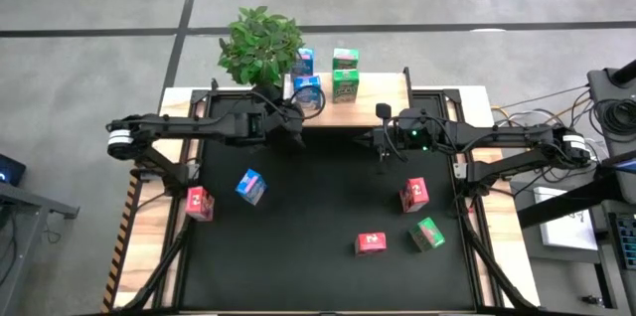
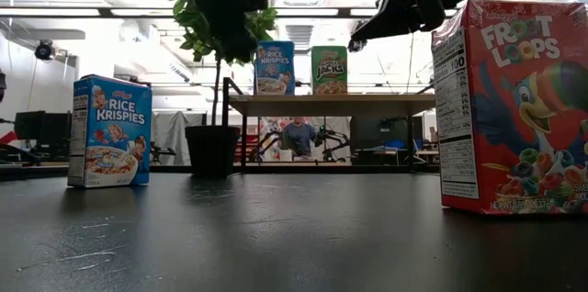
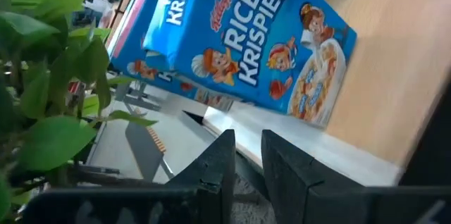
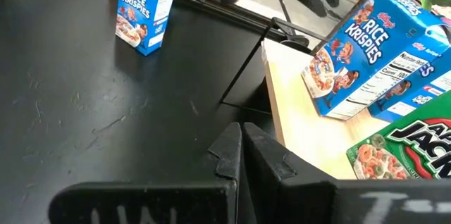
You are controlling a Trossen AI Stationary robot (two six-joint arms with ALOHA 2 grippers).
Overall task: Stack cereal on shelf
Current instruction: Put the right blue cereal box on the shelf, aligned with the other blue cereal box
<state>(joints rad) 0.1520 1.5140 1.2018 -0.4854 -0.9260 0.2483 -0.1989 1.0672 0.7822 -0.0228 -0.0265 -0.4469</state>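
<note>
You see two blue boxes [image 1: 306,76] and two green boxes [image 1: 345,74] on the shelf [image 1: 383,87] at the table's far edge; three red boxes [image 1: 372,243], one blue [image 1: 250,186] and one green [image 1: 428,234] stand scattered on the mat.
</note>
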